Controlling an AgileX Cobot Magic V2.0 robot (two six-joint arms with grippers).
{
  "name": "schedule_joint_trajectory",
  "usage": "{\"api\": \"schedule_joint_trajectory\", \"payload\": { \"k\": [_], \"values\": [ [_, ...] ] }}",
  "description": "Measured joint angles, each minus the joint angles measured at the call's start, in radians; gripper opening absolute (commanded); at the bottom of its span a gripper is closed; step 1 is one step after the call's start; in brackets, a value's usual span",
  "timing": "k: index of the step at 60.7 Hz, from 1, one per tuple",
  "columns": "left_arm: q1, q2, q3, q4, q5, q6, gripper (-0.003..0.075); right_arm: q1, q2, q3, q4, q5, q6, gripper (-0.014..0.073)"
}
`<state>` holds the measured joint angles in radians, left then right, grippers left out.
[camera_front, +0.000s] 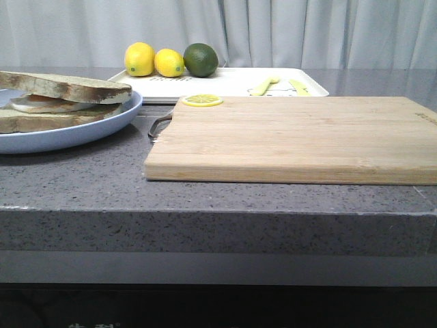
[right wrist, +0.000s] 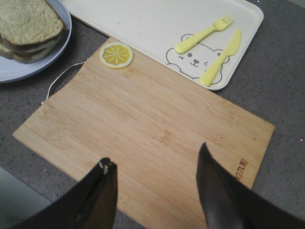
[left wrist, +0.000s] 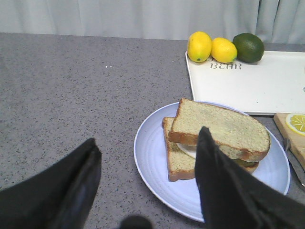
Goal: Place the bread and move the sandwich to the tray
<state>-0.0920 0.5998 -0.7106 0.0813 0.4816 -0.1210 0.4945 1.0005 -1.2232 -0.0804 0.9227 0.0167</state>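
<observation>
The bread [left wrist: 224, 126] already sits on top of the sandwich [left wrist: 212, 157] at the left of the frame, so the open, empty left claw [left wrist: 147, 181] must next grab the sandwich and carry it to the tray [left wrist: 252, 88].

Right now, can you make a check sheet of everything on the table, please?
Surface: grey speckled counter.
Job's things: bread already on top of the sandwich, egg in between, on blue plate; white tray behind, apart from the plate.
Clutter: cutting board with lemon slice; two lemons, lime, yellow fork and knife on tray.
Grippers: left pincer open over plate; right pincer open over board.
Cables: nothing seen.
Surroundings: pale curtain.
</observation>
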Motion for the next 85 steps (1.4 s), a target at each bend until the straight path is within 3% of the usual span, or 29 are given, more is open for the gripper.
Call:
{"api": "schedule_joint_trajectory", "payload": {
  "k": [24, 50, 72, 85],
  "values": [
    [0.0, 0.0, 0.0, 0.0, 0.0, 0.0, 0.0421, 0.0, -0.398, 0.387, -0.004, -0.122, 0.002, 0.0402],
    [0.0, 0.002, -0.002, 0.007, -0.015, 0.0, 0.0421, 0.0, -0.449, 0.429, -0.004, -0.131, 0.004, 0.0402],
    [0.0, 0.276, -0.237, 0.093, 0.4, 0.0, 0.0421, 0.0, -0.449, 0.431, -0.004, -0.131, 0.004, 0.0402],
    [0.021, 0.57, -0.375, 0.094, 0.508, 0.043, 0.0421, 0.0, -0.449, 0.431, -0.004, -0.131, 0.004, 0.0402]
  ]
}}
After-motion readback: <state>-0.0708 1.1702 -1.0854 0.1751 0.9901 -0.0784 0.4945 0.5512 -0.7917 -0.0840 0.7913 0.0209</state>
